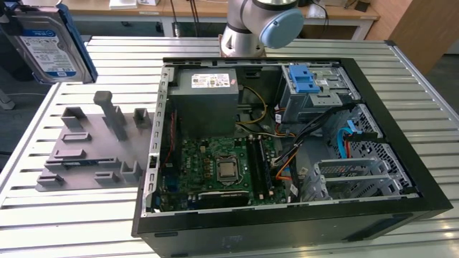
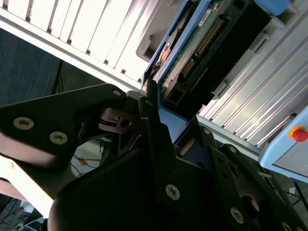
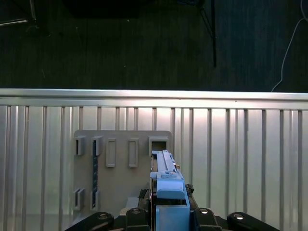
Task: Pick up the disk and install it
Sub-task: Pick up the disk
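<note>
Gripper [image 2: 161,108] clenched on the disk [image 2: 207,43] — black fingers [image 2: 148,103] pressed against the blue rail at one end, per the second wrist view. Grasp taken at that end only, with the rest of the disk body overhanging unsupported.

Location of the disk [image 1: 47,48] in the exterior view: held in the air at the exterior view's far left, label facing the camera, clear of the slatted table [image 1: 79,215] and well apart from the open computer case [image 1: 420,161]. In the first wrist view, seen edge-on [image 3: 166,175] above the grey holder [image 3: 120,139], over one of its empty slots. Not yet installed.

Probable faults from this state, as judged:

- Slip or rotation in the grasp. Cause: smooth plastic rail, narrow contact, overhanging weight.
- Drop onto the holder or table. Cause: the same weak hold under a fast move.
- Strike against the case wall or the blue latch [image 1: 305,80]. Cause: a tilted disk or a low approach.
- Snagged cables [image 1: 301,137] — loose bundles lying close to the metal bays [image 1: 351,177].
- Jam at a bay mouth. Cause: rails out of line with the guides.
</note>
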